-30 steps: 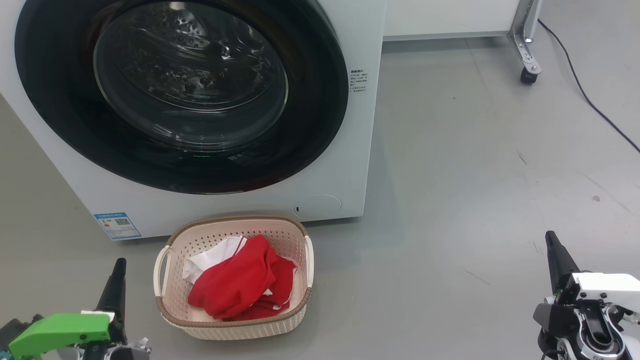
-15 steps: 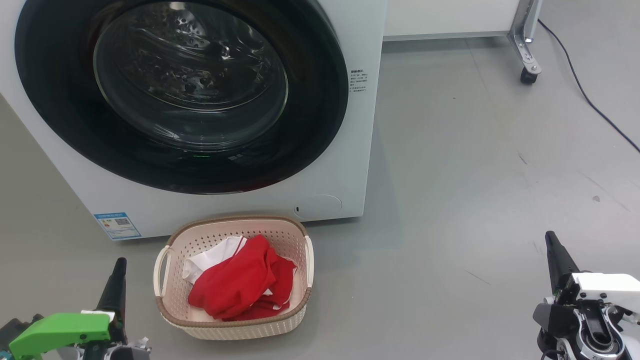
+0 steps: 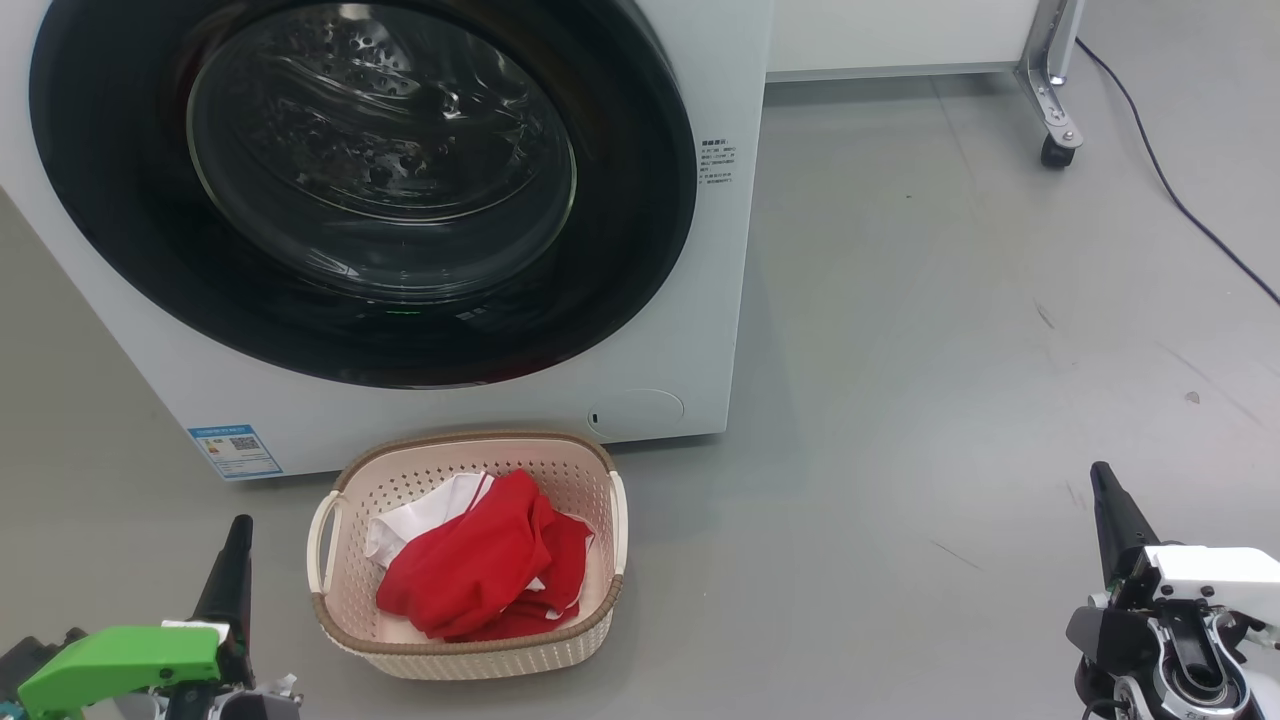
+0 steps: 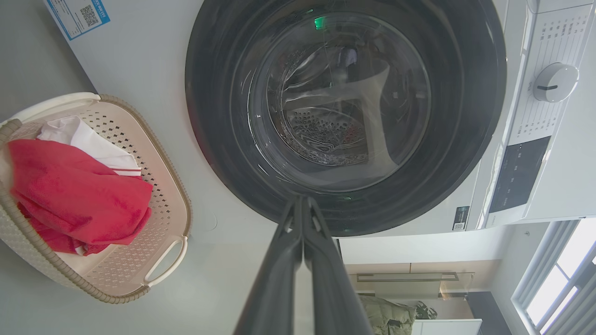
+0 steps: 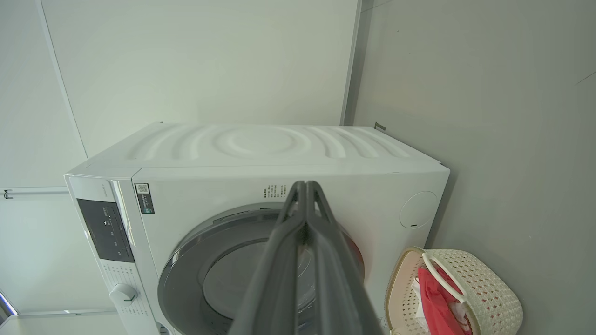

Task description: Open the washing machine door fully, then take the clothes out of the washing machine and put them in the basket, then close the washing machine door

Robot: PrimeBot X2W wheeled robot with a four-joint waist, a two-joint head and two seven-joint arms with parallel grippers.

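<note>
Two sets of jaws are sitting pinched shut and empty at the lower left and lower right of the head frame, unmoved over the last second. Just beyond them, low centre, the basket is holding the clothes, red over white. Behind it, filling the upper left, the door is lying closed against the washer, its glass showing bare drum. Nothing is shifting anywhere, so the job is looking finished, with both arms simply resting clear.
</note>
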